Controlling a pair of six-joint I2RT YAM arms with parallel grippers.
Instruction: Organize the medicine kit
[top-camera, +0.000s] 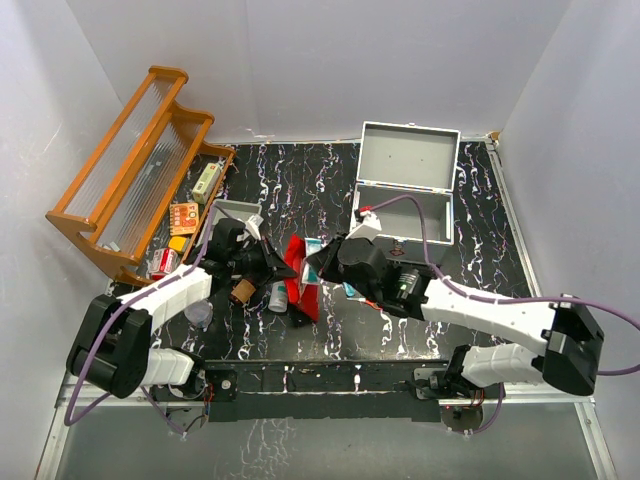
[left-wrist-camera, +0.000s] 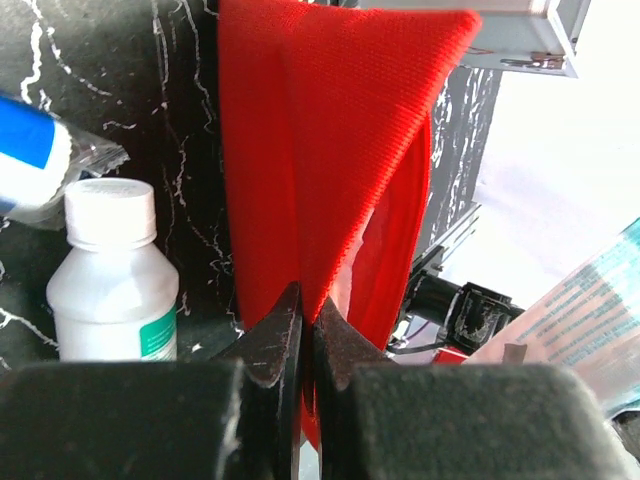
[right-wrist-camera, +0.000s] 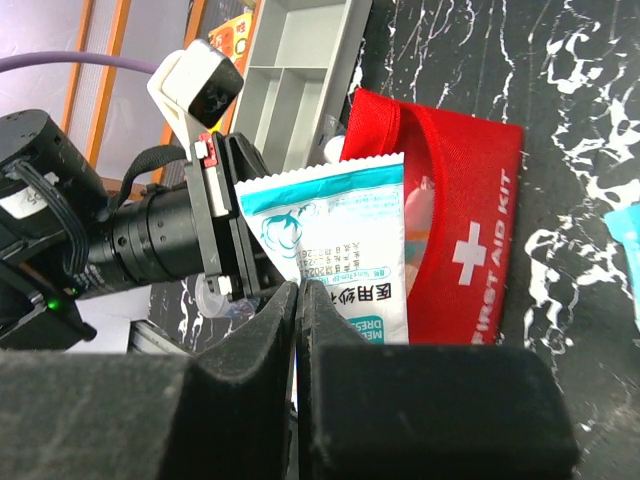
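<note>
Medicine kit (top-camera: 402, 212) sits open on the far right-centre of the table (top-camera: 480, 260) with its lid up, apart from both claws. Wooden rack (top-camera: 125, 170) is at far left, tilted. Small grey tray (top-camera: 238, 212) lies just right of it. Left gripper (left-wrist-camera: 308, 322) is clenched on an edge of the red pouch (left-wrist-camera: 320, 150), fabric pinched between its fingertips. White bottle (left-wrist-camera: 112, 275) is just left of the pouch, with a blue-and-white tube (left-wrist-camera: 30, 160) beside it. Right gripper (right-wrist-camera: 300, 300) is clenched on a white-and-teal packet (right-wrist-camera: 335, 230). The packet overlaps the pouch's open end; cannot tell if it is inside. The pouch shows a white cross and "FIRST AID KIT". Both claws meet near the table's middle, left of and nearer than the kit.
</note>
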